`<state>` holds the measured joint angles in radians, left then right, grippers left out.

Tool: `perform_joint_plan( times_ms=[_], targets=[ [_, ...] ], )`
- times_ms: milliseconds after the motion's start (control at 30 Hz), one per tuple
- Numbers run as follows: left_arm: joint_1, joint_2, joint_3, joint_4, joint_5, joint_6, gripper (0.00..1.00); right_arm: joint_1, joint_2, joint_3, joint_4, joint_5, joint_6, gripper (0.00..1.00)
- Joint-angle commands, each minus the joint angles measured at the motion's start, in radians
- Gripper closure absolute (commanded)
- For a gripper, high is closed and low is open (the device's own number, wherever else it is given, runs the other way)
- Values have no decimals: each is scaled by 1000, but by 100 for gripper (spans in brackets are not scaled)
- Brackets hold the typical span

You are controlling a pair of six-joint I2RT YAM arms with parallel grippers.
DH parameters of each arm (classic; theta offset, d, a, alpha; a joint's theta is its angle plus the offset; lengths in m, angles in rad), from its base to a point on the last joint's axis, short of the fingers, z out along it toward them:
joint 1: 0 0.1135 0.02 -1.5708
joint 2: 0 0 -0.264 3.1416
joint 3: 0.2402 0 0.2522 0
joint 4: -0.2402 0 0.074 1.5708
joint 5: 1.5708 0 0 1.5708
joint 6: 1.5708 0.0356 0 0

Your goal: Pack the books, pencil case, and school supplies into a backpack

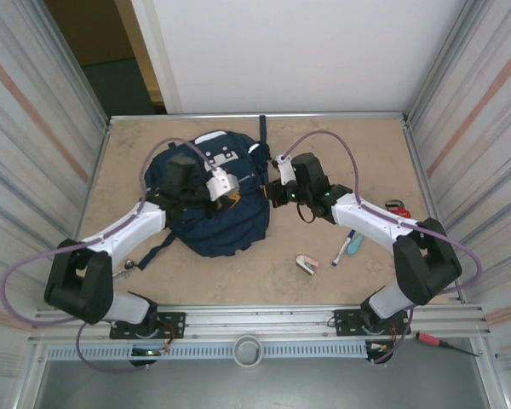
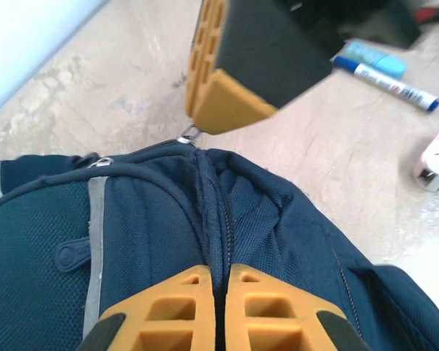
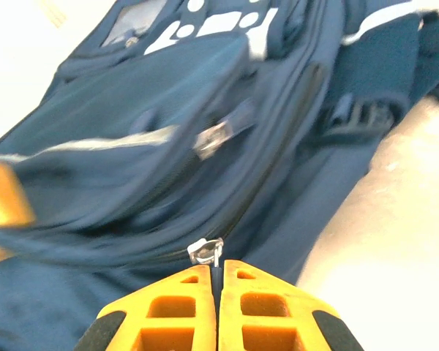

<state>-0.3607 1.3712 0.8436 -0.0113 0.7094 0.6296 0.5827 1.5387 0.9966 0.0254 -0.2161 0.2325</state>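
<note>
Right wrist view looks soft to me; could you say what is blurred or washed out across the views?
Right wrist: backpack smeared, table blown out, zipper pull sharper; left wrist: marker pen slightly soft; top external: crisp, evenly lit.

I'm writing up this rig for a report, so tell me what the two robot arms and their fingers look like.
The left arm and right arm match: white tubular links, bulky black joint housings, black bases. A thin lavender cable loops along each. The fingers are orange plastic wedges with open ribbed cells and black backing.
</note>
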Motion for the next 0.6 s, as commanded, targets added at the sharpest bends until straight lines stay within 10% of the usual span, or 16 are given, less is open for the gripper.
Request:
perform_joint_plan(
  times_ms=[0,100,200,300,567],
  targets=[
    [93,-83,-58,154,215,-39,100,-61,51,39,0,205,26,100],
    [130,-87,-103,189,109,-66,94,-50,55,42,43,153,28,100],
    [101,-104,-103,138,-23,-112,52,-24,30,26,97,96,40,100],
    [-35,-144,-90,71,-255,-96,36,1,-1,17,120,61,61,100],
    [-290,19,44,-9,-586,-39,27,49,-111,-26,161,12,131,100]
  ],
)
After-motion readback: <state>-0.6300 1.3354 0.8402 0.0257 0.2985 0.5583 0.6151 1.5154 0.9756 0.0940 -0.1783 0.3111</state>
